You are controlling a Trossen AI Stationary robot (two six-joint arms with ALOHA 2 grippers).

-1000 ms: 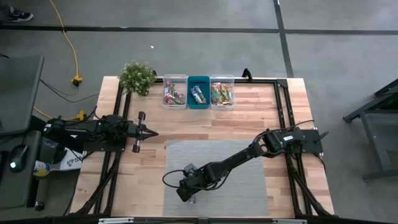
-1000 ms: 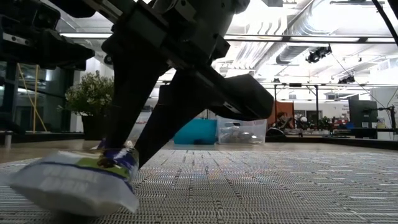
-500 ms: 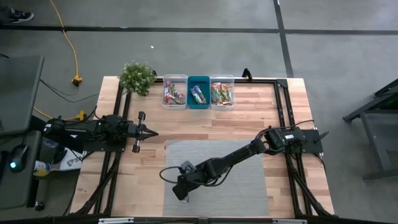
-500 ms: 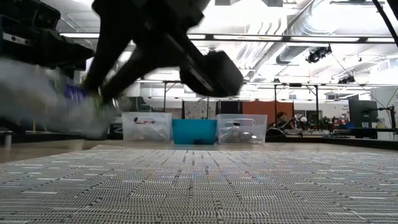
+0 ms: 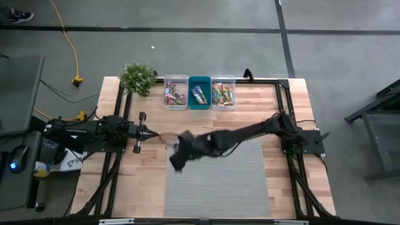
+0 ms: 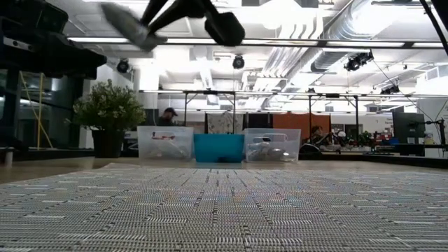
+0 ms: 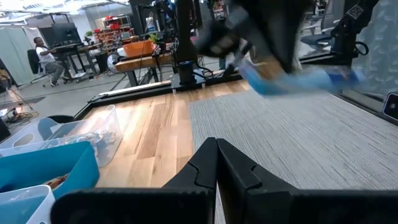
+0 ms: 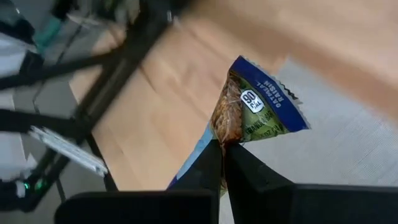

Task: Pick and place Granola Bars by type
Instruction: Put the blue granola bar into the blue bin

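The right arm's end effector (image 5: 177, 156) hangs above the left edge of the grey woven mat (image 5: 219, 181), its two dark fingers (image 8: 214, 165) pressed together on one end of a blue and green shiny-wrapped granola bar (image 8: 255, 109), which it holds up in the air clear of the light wooden tabletop (image 5: 262, 112). From table height the bar shows high up, well above the mat. At the far edge of the tabletop stand three small bins in a row holding more wrapped bars: a clear plastic bin on the left (image 5: 175, 92), a teal plastic bin in the middle (image 5: 200, 92) and a second clear plastic bin on the right (image 5: 224, 92). A small green potted plant (image 5: 137, 77) stands just left of them. The left arm's end effector (image 5: 150, 133) waits at the left side of the tabletop, its fingers closed tip to tip with nothing between them.
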